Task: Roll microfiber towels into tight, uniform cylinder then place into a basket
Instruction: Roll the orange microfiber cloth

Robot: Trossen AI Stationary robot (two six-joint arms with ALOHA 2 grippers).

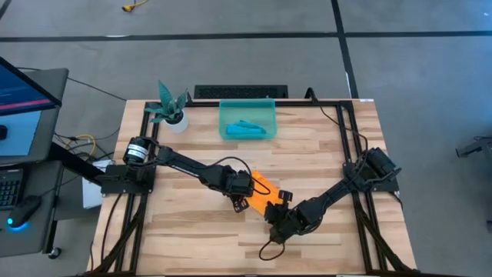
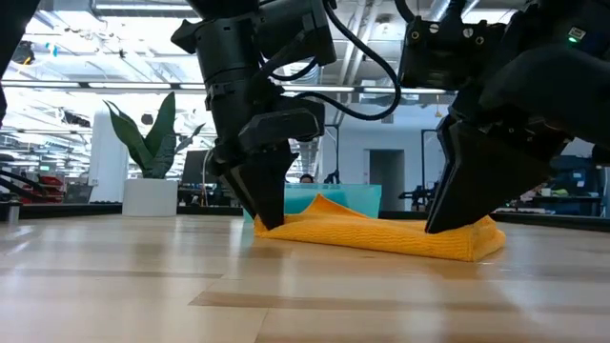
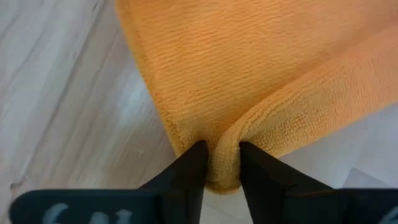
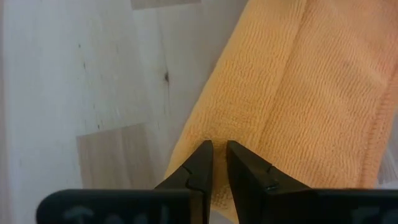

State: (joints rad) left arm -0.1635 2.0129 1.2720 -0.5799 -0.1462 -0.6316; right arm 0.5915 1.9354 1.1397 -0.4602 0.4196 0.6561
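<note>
The orange-yellow towel (image 1: 262, 192) lies folded into a thick strip on the table's near middle; it also shows in the low view (image 2: 381, 232). My left gripper (image 1: 241, 194) stands at its left end and my right gripper (image 1: 281, 211) at its near right end, both shut on it. The teal-blue towel (image 1: 247, 128) lies rolled inside the teal basket (image 1: 227, 123) at the table's far middle. My left gripper pinches a raised fold at the towel's end (image 3: 224, 140) between its two fingers (image 3: 194, 163), several layers bunched. The fingers come from above, pointing down. The towel rests on the table. My right gripper pinches the towel's folded edge near its other end (image 4: 219, 134) between its two fingers (image 4: 202, 163). The fingers come from above, slanting down. The towel lies slack on the table below them (image 2: 472, 238).
A white pot with a teal plant (image 1: 172, 108) stands at the far left, next to the basket. Bare wood shows at the table's near left (image 1: 184, 231) and right (image 1: 361, 231). A monitor and keyboard stand beyond the table's left edge.
</note>
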